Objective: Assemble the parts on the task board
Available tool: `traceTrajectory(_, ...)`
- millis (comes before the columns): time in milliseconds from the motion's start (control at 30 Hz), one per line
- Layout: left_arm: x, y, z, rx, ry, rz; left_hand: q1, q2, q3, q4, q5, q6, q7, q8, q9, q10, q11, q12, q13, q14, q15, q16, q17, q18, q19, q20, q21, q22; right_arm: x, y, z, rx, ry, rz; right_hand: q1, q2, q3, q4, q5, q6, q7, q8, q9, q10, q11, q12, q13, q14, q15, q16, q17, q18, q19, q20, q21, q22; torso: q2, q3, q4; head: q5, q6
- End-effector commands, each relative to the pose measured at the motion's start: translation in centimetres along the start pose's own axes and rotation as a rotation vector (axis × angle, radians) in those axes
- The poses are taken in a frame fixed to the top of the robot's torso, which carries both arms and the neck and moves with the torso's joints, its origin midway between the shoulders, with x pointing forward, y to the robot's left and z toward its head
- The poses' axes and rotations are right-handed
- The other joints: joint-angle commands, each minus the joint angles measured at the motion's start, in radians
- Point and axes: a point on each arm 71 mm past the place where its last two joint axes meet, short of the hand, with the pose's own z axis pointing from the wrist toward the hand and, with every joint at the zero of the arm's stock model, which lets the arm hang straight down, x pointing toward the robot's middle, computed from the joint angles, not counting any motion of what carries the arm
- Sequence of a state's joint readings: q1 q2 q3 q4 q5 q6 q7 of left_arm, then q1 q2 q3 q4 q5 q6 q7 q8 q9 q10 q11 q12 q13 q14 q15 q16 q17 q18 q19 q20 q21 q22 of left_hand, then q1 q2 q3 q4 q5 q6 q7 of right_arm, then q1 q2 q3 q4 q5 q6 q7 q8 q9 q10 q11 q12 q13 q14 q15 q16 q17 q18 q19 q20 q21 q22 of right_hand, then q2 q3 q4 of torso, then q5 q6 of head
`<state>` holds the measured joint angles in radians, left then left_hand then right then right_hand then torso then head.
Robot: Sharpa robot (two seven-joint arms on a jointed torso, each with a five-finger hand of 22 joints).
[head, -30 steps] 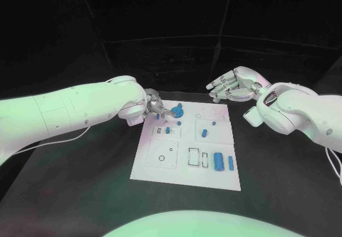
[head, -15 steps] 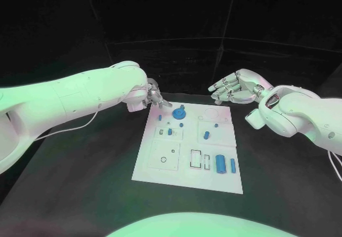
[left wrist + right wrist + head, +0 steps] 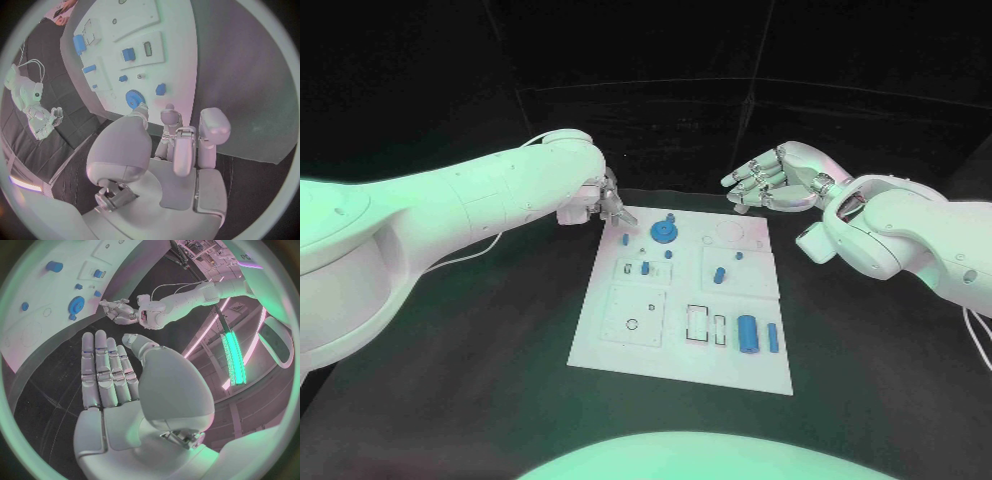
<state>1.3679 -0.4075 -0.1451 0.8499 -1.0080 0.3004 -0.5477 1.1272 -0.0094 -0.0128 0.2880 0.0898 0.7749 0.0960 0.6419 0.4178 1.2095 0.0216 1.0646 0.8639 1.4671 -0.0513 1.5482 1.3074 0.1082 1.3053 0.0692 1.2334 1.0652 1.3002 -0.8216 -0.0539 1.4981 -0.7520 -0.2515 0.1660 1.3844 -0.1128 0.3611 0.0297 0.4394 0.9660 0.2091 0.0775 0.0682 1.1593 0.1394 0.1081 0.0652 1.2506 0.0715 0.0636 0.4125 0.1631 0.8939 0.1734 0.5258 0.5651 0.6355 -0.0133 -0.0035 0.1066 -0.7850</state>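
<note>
Black table (image 3: 473, 350) carries the white task board (image 3: 625, 345) at its middle, seen from the head. Our left hand (image 3: 602, 200) hangs off the board's far left corner, mostly hidden behind its arm. Our right hand (image 3: 776, 182) floats beyond the far right corner, fingers straight and holding nothing. From the left wrist, the fingers stand apart and empty near a blue round part (image 3: 134, 97). From the right wrist, we see an open flat palm.
</note>
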Motion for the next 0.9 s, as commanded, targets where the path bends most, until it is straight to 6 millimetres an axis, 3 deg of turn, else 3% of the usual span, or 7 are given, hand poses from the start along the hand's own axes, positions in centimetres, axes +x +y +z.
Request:
traceTrajectory(33,0.0,0.0,0.2,0.003,0.016,0.049,0.006,0.002,-0.006,0.001,0.002,0.01,0.001,-0.004,-0.002,0.011,0.0,0.006,0.003,0.094,0.008,0.006,0.226,-0.001,0.009,-0.002,0.008,0.004,0.0,0.2,0.1,-0.014,0.004,-0.001,-0.011,0.0,-0.001,-0.003,-0.002,0.0,0.003,0.004,-0.001,-0.005,-0.001,0.004,-0.001,0.0,0.004,-0.001,-0.001,0.015,-0.006,0.0,-0.003,-0.001,-0.001,0.0002,0.0,-0.001,-0.001)
traceTrajectory(900,1.3,-0.5,1.1,0.024,0.041,0.049,0.052,0.028,-0.024,-0.009,0.004,0.048,-0.008,-0.008,-0.027,0.033,-0.009,0.027,0.019,0.101,0.001,0.018,0.252,-0.009,0.035,-0.007,0.036,0.046,0.2,0.3,0.3,-0.018,0.008,0.0,-0.01,0.001,0.0,-0.005,-0.002,0.0,0.002,0.004,0.0,-0.005,-0.002,0.005,-0.001,0.001,0.003,0.0,-0.004,0.015,-0.005,0.0,-0.004,-0.002,-0.001,0.0011,0.0013,-0.005,-0.001)
